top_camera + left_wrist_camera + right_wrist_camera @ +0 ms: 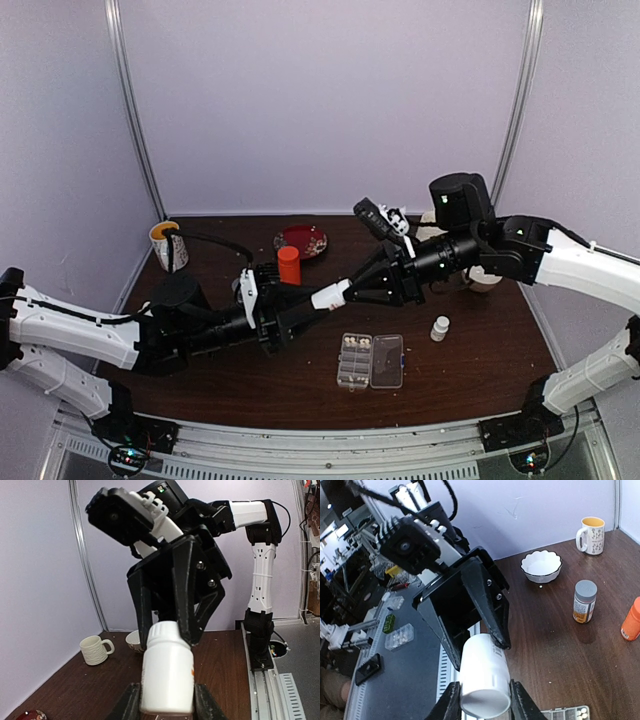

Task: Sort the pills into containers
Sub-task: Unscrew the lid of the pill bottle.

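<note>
the left claw [166, 702] is clamped on the smooth round body of a white plastic bottle [167, 680]. the right claw [484, 702] is closed round its cap end, so the bottle hangs off the desk [480, 370] between the two arms. on the dark wood-grain top below, towards the near edge, lies the clear rectangular organiser [371, 361] with its lid folded flat to the right. cream pills [356, 345] sit in its far compartments (the nearer ones i cannot make out). an orange bottle [289, 265] stands just behind the claws, and a small white bottle [440, 328] stands right of the box, apart from it.
</note>
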